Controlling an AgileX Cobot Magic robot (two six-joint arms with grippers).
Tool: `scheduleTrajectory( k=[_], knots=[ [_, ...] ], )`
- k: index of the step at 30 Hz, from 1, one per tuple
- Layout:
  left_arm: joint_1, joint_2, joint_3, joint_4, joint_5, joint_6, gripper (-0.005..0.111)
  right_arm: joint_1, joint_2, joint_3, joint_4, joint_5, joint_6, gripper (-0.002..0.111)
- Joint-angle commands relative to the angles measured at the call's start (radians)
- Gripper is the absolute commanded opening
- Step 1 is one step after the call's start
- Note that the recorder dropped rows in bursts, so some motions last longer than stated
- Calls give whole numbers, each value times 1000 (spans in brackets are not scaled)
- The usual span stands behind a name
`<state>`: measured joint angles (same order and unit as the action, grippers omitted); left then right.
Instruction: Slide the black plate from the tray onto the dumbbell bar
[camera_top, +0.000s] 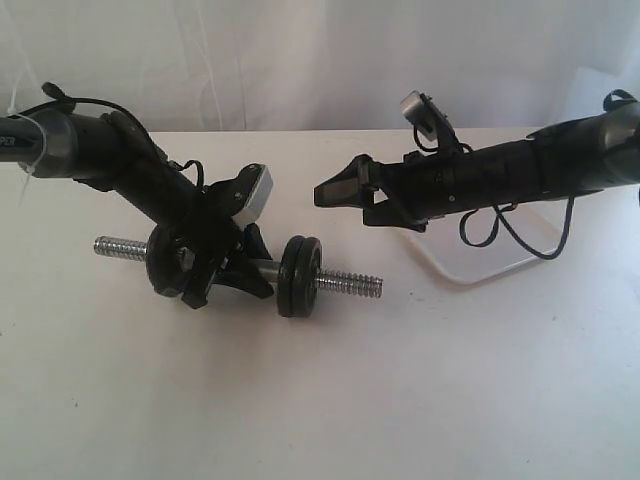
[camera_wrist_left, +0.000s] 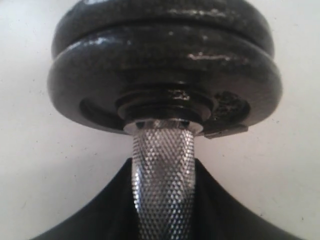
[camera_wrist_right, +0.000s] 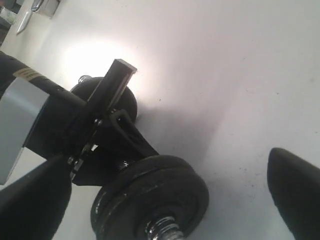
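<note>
The chrome dumbbell bar (camera_top: 350, 283) lies across the table. My left gripper (camera_top: 235, 272) is shut on its knurled middle (camera_wrist_left: 163, 170). Two black plates (camera_top: 300, 275) sit side by side on the bar's right part, just past the left jaws, and fill the left wrist view (camera_wrist_left: 165, 85). Another black disc (camera_top: 160, 262) sits on the bar's left part. My right gripper (camera_top: 335, 190) hovers open in the air above and to the right of the paired plates (camera_wrist_right: 150, 200), touching nothing. The white tray (camera_top: 480, 272) lies under the right arm, mostly hidden.
A white curtain closes off the back of the white table (camera_top: 320, 400). The right arm's cable (camera_top: 520, 240) hangs over the tray. The threaded right end of the bar (camera_top: 365, 285) sticks out beyond the plates.
</note>
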<state>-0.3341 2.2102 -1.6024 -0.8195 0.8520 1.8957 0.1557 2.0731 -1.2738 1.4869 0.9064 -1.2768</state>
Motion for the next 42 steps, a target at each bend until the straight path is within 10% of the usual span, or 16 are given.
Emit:
scheduleTrajectory(
  k=[1, 27, 31, 39, 42],
  knots=[
    [4, -69, -16, -925, 40, -13, 0, -10, -18, -4, -11, -2, 3, 105],
    [4, -69, -16, -925, 38, -26, 0, -77, -278, -4, -302, -59, 208, 102],
    [4, -69, -16, -925, 38, -37, 0, -77, -305, -4, -372, -91, 256, 81],
    [4, -69, -16, -925, 30, -37, 0, -77, -331, -4, -570, -168, 353, 5],
    [4, -69, -16, -925, 30, -37, 0, -77, -339, -4, -646, -191, 409, 0]
  ],
)
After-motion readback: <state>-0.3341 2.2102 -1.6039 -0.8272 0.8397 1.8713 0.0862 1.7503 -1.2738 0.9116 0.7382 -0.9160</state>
